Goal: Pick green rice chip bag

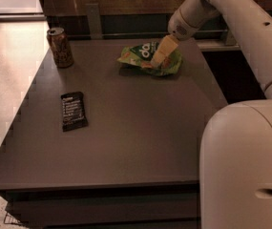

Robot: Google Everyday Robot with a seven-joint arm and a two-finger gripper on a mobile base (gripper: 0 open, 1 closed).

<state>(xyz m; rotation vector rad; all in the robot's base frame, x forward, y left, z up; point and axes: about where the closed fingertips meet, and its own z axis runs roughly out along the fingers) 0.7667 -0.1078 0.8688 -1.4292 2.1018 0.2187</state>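
Crumpled green chip bag (138, 55) flat on the far part of the desk (140, 132), somewhat right of the middle and close to the far edge. Bright green foil, with a darker green patch bearing white letters on its left half and orange chip pictures along the near edge. Not lifted: resting on the desk top.

Down onto the right half of the bag, the pincer (157, 61), pale yellow and tapering, tilted with its tip toward the near left. Touching the foil at the tip and covering part of the lettering. How far open, impossible to tell: seen only as one narrow wedge. Hold on the foil, if any: likewise impossible to tell.

Above the pincer, a round white wrist (183, 25) joined to the white arm (235, 18), slanting up to the far right and out of the top of the view. At the near right, filling that corner, a large rounded white robot body (245, 166), in front of the desk's right edge.

On the far left corner of the desk, an upright brown drink can (60, 47), well apart from the bag. Nearer and left of middle, a small black bar wrapper (73, 110) lying flat, with pale print, well apart from both can and bag.

Left of the desk, pale floor (6, 80).
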